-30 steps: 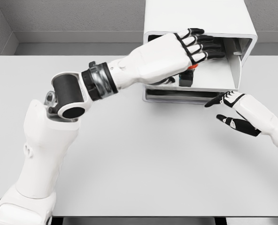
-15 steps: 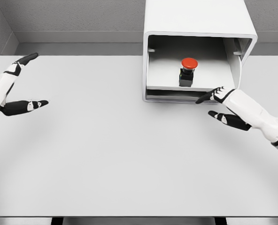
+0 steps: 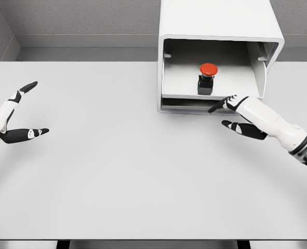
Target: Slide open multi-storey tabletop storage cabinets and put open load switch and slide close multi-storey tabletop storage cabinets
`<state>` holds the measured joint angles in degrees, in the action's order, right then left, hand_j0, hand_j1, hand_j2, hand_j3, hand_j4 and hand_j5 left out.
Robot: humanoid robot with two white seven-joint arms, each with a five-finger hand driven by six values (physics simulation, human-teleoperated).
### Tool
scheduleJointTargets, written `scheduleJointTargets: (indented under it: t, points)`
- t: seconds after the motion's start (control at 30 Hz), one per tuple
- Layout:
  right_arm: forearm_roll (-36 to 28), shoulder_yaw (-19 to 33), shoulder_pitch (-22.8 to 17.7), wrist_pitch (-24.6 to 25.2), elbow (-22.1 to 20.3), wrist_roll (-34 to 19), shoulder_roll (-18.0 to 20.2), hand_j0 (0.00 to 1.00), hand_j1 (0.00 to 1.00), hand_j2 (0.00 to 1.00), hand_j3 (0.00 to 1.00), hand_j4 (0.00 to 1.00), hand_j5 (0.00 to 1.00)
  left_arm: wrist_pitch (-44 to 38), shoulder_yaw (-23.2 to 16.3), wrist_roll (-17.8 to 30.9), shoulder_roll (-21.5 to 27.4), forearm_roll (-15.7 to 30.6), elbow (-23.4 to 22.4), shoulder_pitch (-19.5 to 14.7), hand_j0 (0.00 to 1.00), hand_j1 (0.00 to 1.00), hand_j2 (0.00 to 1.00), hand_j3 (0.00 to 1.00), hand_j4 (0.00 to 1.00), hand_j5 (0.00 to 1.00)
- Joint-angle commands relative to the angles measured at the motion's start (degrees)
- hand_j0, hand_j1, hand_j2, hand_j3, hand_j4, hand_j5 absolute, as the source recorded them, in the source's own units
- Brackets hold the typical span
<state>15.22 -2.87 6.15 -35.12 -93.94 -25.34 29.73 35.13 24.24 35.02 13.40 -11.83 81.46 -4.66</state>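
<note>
Since a moment ago the right hand (image 3: 235,115), fingers spread and empty, has crept left along the open drawer's (image 3: 195,105) front edge. Red-capped load switch (image 3: 207,78) stands inside the cabinet (image 3: 218,26). Push squarely at mid-front to close without jamming. Left hand (image 3: 16,115), spread, has dropped lower at the table's (image 3: 143,171) left edge.

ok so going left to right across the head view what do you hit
left hand, open at the left edge → bare table → storage cabinet with its tray out → load switch with the red button, standing on the tray → right hand, open, fingertips at the tray's front edge
</note>
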Motion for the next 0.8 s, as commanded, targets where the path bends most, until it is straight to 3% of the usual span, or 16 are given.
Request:
scheduleJointTargets:
  t: [0.0, 0.77]
  points:
    - [-0.11, -0.65, 0.00, 0.12, 1.13, 0.03, -0.11, 0.64, 0.64, 0.64, 0.64, 0.64, 0.64, -0.13, 0.01, -0.02, 0.05, 0.49, -0.07, 0.00, 1.00, 1.00, 1.00, 1.00, 1.00, 1.00]
    - [0.42, -5.31, 7.38, 0.12, 8.43, -1.47, -0.20, 0.66, 0.66, 0.66, 0.66, 0.66, 0.66, -0.13, 0.01, -0.02, 0.05, 0.49, 0.02, 0.00, 1.00, 1.00, 1.00, 1.00, 1.00, 1.00]
